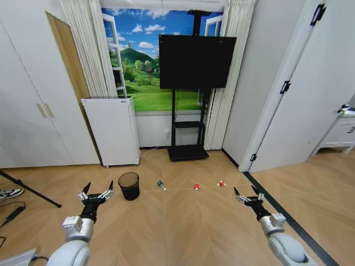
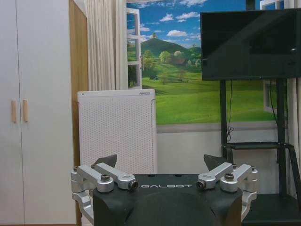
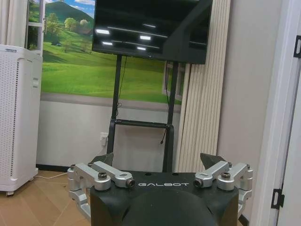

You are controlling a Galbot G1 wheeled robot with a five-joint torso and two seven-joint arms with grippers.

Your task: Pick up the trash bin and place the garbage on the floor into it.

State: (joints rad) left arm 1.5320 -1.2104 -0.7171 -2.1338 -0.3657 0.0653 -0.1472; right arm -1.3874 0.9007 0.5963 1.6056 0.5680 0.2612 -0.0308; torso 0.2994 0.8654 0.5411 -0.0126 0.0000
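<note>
Both arms reach forward, held low; the left gripper (image 1: 97, 188) and right gripper (image 1: 247, 193) gape wide, holding nothing.

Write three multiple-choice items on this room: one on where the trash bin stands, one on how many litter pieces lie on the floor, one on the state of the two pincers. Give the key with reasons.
1. Where does the trash bin stand?
A. On the floor in front of the white air purifier
B. Under the television
C. Beside the right-hand door

2. How many pieces of garbage lie on the floor?
A. One
B. Three
C. Five

3. What state are the pincers in?
A. Both shut on litter
B. Left holds the bin
C. Both open and empty

Key: A, the bin sits just ahead of the purifier. B, a bottle and two red-and-white wrappers lie in a row. C, the left pincer and right pincer hover with fingers spread, nothing between them.
</note>
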